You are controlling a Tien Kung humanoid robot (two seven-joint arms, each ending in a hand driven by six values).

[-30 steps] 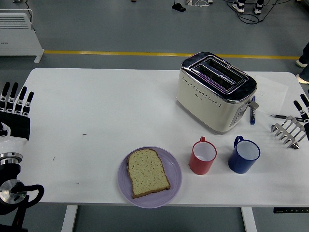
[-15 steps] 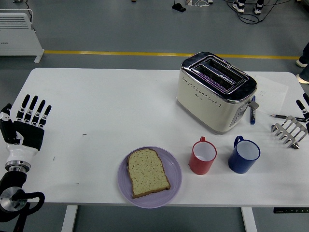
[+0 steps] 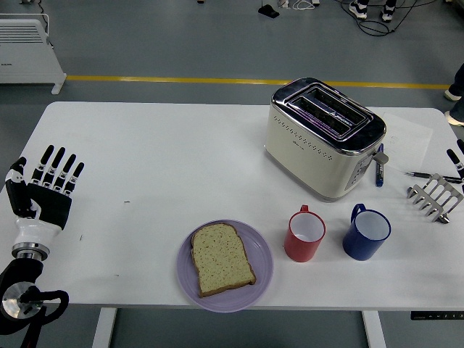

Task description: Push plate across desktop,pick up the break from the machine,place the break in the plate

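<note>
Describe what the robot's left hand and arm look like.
The left hand is black with five fingers that have white bands at the joints. A white cuff sits at the wrist, then a round silver joint on the black arm.

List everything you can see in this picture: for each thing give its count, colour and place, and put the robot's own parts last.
toaster: one, cream and chrome, far right of centre
plate: one, lilac, near edge, centre
bread slice: one, brown-crusted, lying on the plate
red mug: one, right of the plate
blue mug: one, right of the red mug
toast rack: one, silver, right edge
pens: two, blue and black, right of the toaster
table: one, white
heater: one, white, floor, top left
left hand: one, black, open, left edge
right hand: fingertips only, right edge
</note>
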